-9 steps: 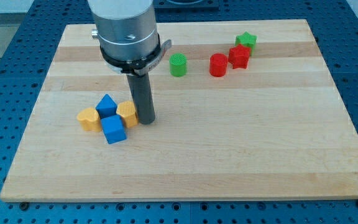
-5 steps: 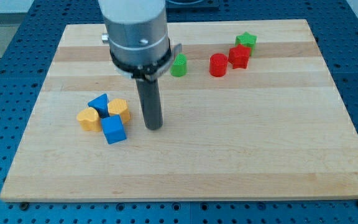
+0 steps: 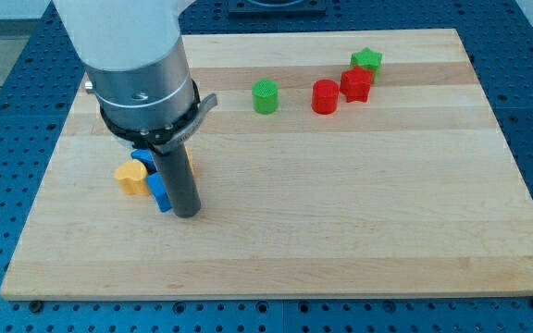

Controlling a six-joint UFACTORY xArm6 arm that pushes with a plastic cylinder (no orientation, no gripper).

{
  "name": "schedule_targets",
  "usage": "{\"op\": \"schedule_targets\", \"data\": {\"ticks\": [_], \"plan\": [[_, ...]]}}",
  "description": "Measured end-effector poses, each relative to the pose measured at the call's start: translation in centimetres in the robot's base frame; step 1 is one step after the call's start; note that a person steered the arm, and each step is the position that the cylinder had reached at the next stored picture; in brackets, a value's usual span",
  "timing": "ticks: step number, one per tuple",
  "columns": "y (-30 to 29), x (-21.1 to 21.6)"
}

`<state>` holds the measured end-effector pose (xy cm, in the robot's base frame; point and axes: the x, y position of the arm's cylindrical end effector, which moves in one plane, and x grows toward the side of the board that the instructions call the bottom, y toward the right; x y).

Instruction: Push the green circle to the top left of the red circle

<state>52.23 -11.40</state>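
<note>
The green circle (image 3: 265, 96) stands near the view's top centre, to the left of the red circle (image 3: 325, 96) with a gap between them. My tip (image 3: 186, 212) is far from both, down at the view's left. It touches or nearly touches the right side of a blue block (image 3: 159, 192) in a cluster there. The arm's grey body hides part of that cluster.
A red star-like block (image 3: 356, 84) touches the red circle's right side, and a green star (image 3: 365, 61) sits just above it. The cluster at the left holds a yellow heart (image 3: 130, 176), another yellow block (image 3: 190, 163) and two blue blocks. The wooden board (image 3: 359, 203) ends in blue perforated table.
My tip has swung from right of the cluster down and left, to the blue block's right side. The arm body has moved left, uncovering the green circle. The cluster blocks shifted slightly.
</note>
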Motion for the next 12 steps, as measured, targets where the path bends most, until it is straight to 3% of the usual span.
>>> {"op": "schedule_targets", "data": {"ticks": [3, 5, 7, 10, 11, 12], "plan": [[-0.1, 0.2], [13.6, -0.7], [13.6, -8.8], [3.7, -15.6], [4.0, -16.0], [9.6, -16.4]]}}
